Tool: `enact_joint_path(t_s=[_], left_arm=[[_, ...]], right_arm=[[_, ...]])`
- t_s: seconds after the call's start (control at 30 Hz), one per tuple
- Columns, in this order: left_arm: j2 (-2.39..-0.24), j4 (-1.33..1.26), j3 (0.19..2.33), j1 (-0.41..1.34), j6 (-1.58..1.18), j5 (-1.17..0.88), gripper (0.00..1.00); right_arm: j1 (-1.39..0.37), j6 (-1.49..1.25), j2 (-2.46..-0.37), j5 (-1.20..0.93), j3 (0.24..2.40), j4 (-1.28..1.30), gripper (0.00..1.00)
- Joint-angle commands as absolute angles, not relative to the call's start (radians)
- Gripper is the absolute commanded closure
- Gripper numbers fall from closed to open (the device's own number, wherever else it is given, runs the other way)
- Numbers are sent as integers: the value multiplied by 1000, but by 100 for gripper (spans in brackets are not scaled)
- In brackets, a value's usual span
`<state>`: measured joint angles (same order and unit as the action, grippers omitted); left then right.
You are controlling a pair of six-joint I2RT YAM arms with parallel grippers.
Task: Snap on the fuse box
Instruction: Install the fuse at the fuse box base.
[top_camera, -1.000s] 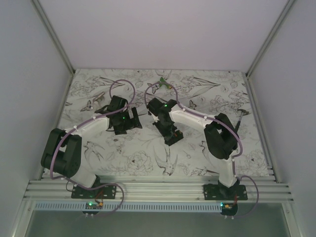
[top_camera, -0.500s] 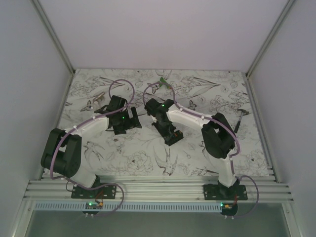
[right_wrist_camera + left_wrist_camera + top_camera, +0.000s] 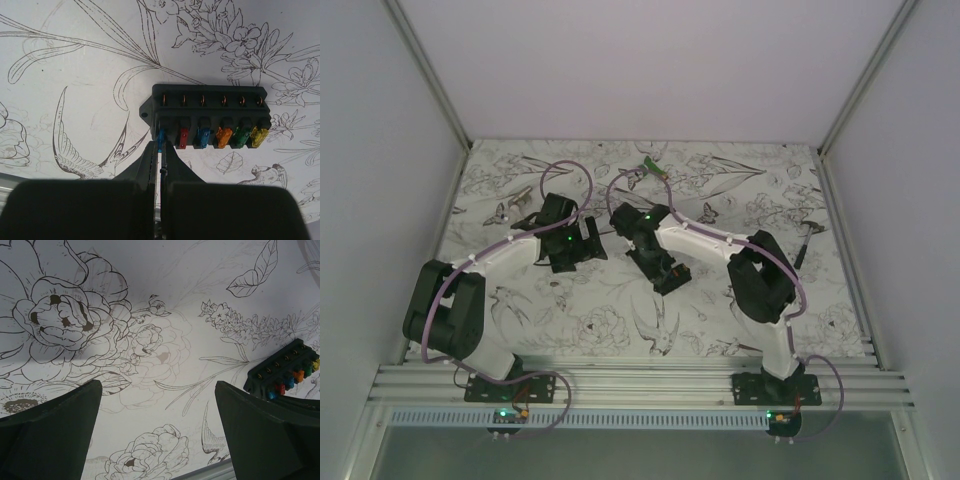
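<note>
Left gripper point(image 3: 157, 390): spread wide over the flowery table point(image 3: 150, 280). Fuse box point(image 3: 282, 371) flat on the table at its 3 o'clock, apart from it. Right gripper point(image 3: 160, 155): pressed together, tips right at the blue fuse point(image 3: 161, 139) on the box's left end, box at 12 o'clock.

Fuse box point(image 3: 210, 117) on table point(image 3: 75, 75), before right fingers point(image 3: 146, 172)

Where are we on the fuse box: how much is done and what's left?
Done: five slots of the fuse box look filled, red fuse through yellow fuse. In hand: the right gripper is shut on the blue fuse at the end slot. Left: pressing it home and letting go; the left gripper hangs open, idle.
</note>
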<state>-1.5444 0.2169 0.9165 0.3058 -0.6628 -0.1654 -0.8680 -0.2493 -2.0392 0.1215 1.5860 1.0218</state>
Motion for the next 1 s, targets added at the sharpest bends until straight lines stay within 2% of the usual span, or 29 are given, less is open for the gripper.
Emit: enact_joint_path(t_s=[0.0, 0.4, 0.7, 0.87, 0.97], left_arm=[[-1538, 236, 899, 299, -678, -191, 0], [-1568, 238, 915, 298, -709, -238, 1], [-1626, 228, 932, 317, -704, -311, 6], [-1675, 135, 905, 349, -742, -419, 10], [-1716, 43, 877, 367, -799, -491, 13]], right_arm=[[-873, -293, -2139, 32, 1572, 977, 100], [-879, -320, -2075, 37, 1639, 1010, 100], [-877, -309, -2041, 36, 1669, 1001, 100], [-870, -310, -2030, 2, 1614, 921, 100], [-851, -314, -1990, -87, 1577, 847, 100]])
